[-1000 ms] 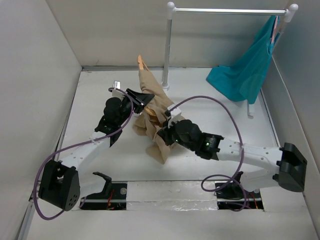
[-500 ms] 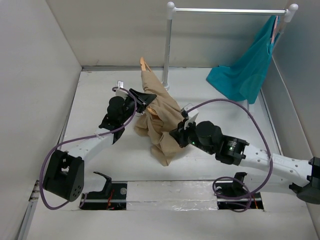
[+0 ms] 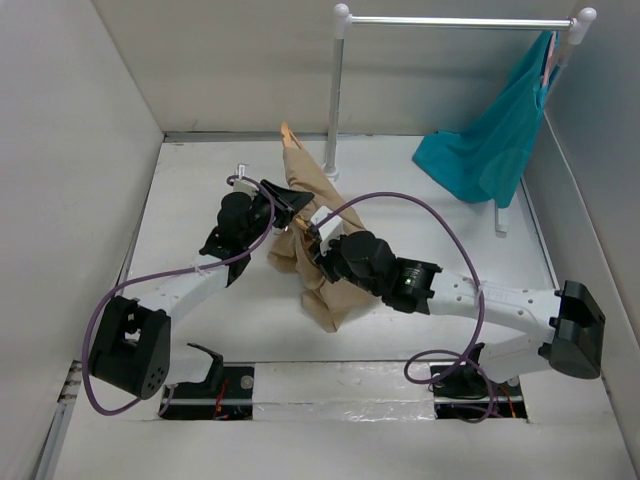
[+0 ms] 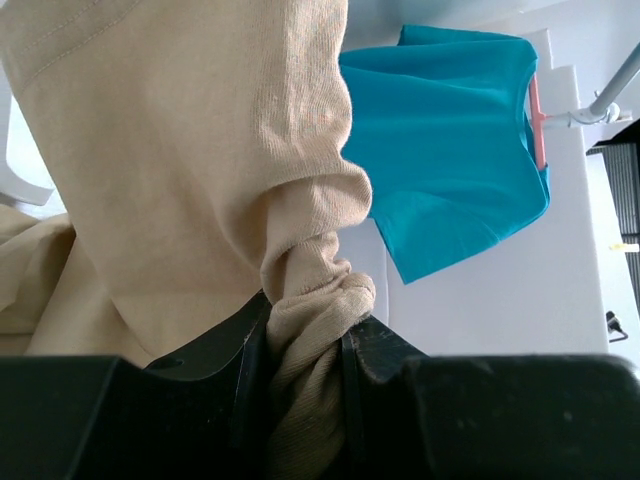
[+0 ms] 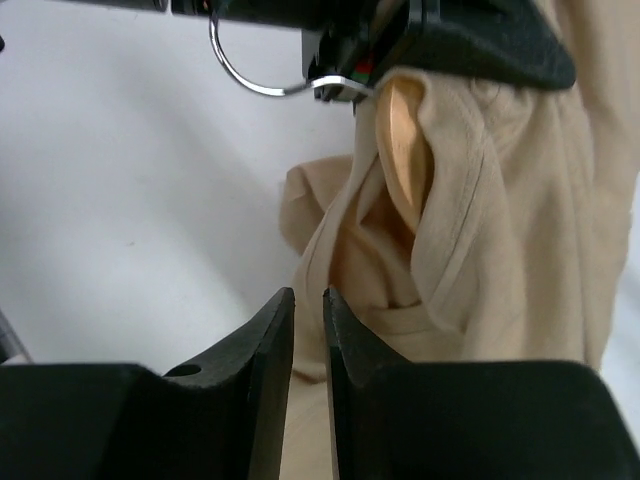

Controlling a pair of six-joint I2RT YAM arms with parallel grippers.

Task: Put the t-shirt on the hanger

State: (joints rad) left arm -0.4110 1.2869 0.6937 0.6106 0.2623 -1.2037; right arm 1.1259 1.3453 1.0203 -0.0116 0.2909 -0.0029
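Right hand (image 5: 308, 296) nearer t-shirt (image 4: 180, 150), left hand (image 4: 305, 335) — clamping it

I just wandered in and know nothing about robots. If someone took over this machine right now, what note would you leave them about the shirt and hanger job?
Left gripper: shut on a bunched fold of the tan t-shirt.
Right gripper: jaws almost shut, low against the shirt; I cannot tell whether any cloth is caught.
Hanger: its wooden shoulder shows inside the shirt, close to the left gripper.
Done: the hanger is partly inside the shirt.
Left: the shirt looks bunched, so it probably needs spreading over both shoulders.
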